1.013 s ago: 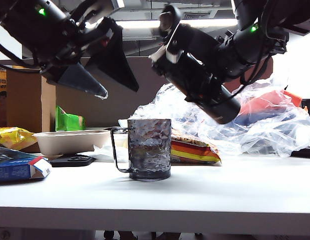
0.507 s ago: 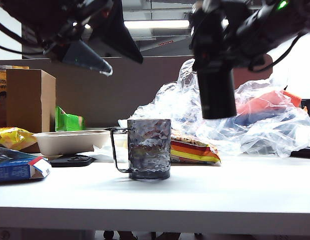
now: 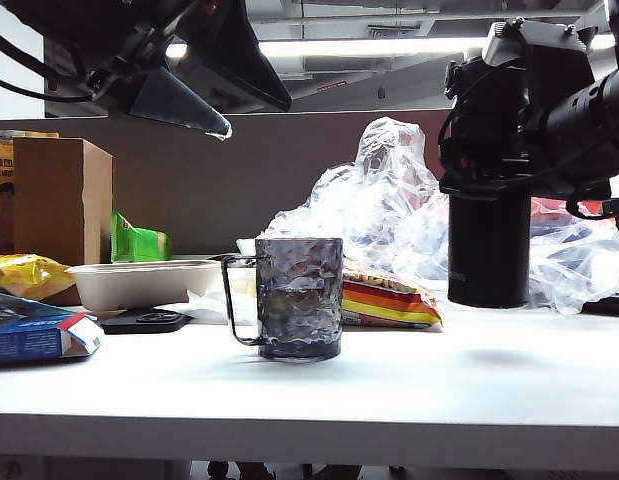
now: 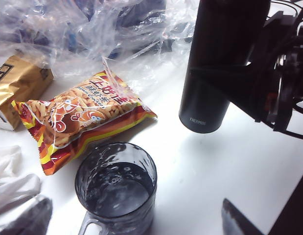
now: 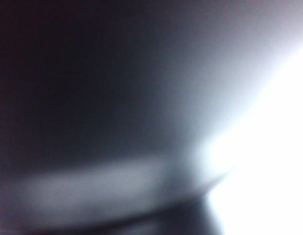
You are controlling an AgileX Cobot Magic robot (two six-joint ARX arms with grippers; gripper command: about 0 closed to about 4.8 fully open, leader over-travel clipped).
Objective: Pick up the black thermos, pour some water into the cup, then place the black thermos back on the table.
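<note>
Far left of the exterior view: blue carton (image 3: 34, 335) lying flat, brown cardboard box (image 3: 57, 200) behind it, shallow beige bowl (image 3: 144, 283) with matte, slightly rough wall.

Above these, left gripper (image 3: 214, 105) hangs high over the table (image 3: 319, 395), well clear of everything. Fingers are dark wedge-shaped plates, spread apart, nothing between them.

Centre: the cup (image 3: 294, 297), upright on the white tabletop. Smoky translucent wall, dimpled like hammered glass; thin black wire handle toward the left. Left wrist view looks down into it (image 4: 116, 188): water sits inside, surface rippled. Pouring judged done.

Just behind and right of the cup: glossy snack bag (image 3: 389, 300), red and yellow stripes. Crumpled clear plastic sheeting (image 3: 389, 200) piled behind.

Right: black thermos (image 3: 488, 250), upright, smooth matte cylinder, pale lettering near the base (image 4: 205, 105). Base is clear above the table, not touching it. Right gripper (image 3: 504, 160) is clenched on the thermos's upper half. Right wrist view is only dark blur.

Remaining, as judged: set the thermos down, release, pull the arm away.
</note>
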